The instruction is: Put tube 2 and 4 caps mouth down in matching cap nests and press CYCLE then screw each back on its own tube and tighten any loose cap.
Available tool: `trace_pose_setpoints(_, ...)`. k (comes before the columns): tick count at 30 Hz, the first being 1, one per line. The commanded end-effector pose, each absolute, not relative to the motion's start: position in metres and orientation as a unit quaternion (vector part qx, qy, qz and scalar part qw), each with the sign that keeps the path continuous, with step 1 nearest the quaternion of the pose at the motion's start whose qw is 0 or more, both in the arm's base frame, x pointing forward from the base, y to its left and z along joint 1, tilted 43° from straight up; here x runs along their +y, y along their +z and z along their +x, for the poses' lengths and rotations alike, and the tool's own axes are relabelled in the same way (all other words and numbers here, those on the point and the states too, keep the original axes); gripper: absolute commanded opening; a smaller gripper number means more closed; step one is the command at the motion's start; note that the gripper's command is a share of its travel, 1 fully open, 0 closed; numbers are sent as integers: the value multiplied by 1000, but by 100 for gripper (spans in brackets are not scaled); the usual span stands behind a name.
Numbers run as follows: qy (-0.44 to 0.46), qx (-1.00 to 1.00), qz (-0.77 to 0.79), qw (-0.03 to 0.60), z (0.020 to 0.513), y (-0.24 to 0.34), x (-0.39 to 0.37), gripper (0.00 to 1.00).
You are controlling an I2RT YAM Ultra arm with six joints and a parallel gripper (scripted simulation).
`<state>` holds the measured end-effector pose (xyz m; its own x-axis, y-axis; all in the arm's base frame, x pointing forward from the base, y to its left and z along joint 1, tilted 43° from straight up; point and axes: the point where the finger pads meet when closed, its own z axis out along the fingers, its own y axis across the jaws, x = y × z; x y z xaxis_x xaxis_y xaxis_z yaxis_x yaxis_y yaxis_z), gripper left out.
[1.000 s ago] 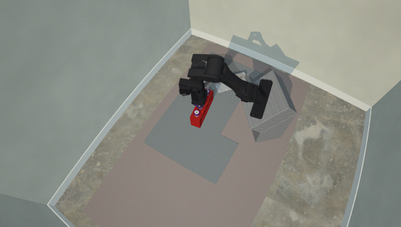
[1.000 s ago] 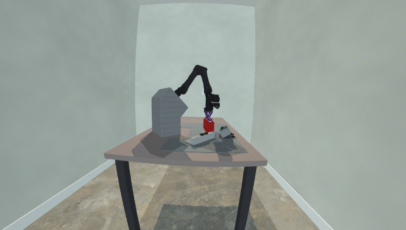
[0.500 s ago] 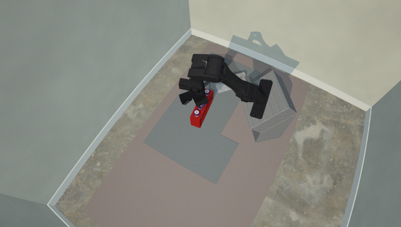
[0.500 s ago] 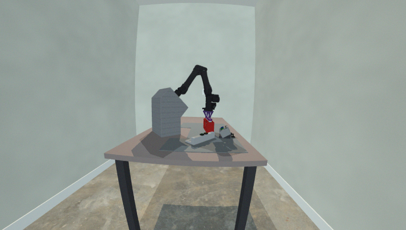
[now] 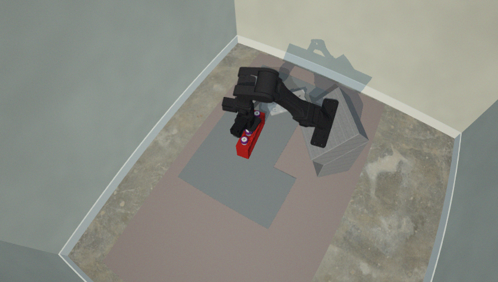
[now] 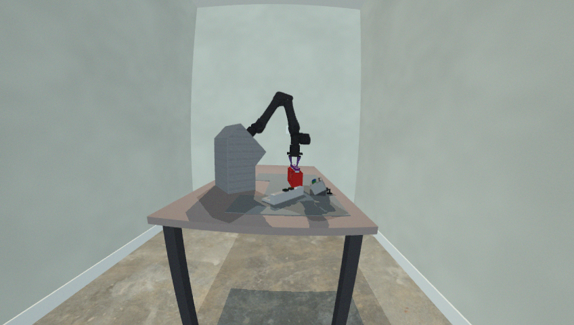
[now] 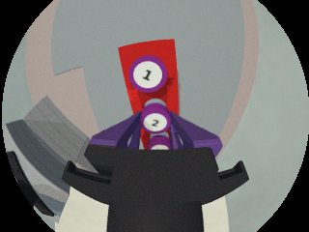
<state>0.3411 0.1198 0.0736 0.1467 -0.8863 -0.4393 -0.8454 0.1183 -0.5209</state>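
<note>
The red decapping station DS [image 5: 248,139] stands on the grey mat, with purple caps along its top. In the wrist view, cap 1 [image 7: 149,75] is on the far end of the station [image 7: 150,65]. Cap 2 [image 7: 154,120] sits in line just behind it, between my purple fingers. My gripper [image 7: 154,115] points straight down over the station and is shut on cap 2. It also shows in the top and exterior views [image 5: 248,131] [image 6: 294,164]. Cap 1 [image 5: 244,140] and cap 4 [image 5: 256,113] show on either side of the hand. Cap 3 is hidden under it.
The grey cap tray CT [image 6: 283,196] lies in front of the station [image 6: 294,177] in the exterior view. The small key desk [image 6: 317,187] stands to its right. A tall grey block [image 6: 235,158] that carries the arm's base stands on the table's left side.
</note>
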Motion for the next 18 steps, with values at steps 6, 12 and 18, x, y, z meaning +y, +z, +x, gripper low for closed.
trace_pose_setpoints(6,-108,503,-781,354,343,77,118,0)
trace_pose_setpoints(12,-115,487,-791,352,343,77,118,0)
trace_pose_setpoints(18,-115,487,-791,352,343,77,118,49)
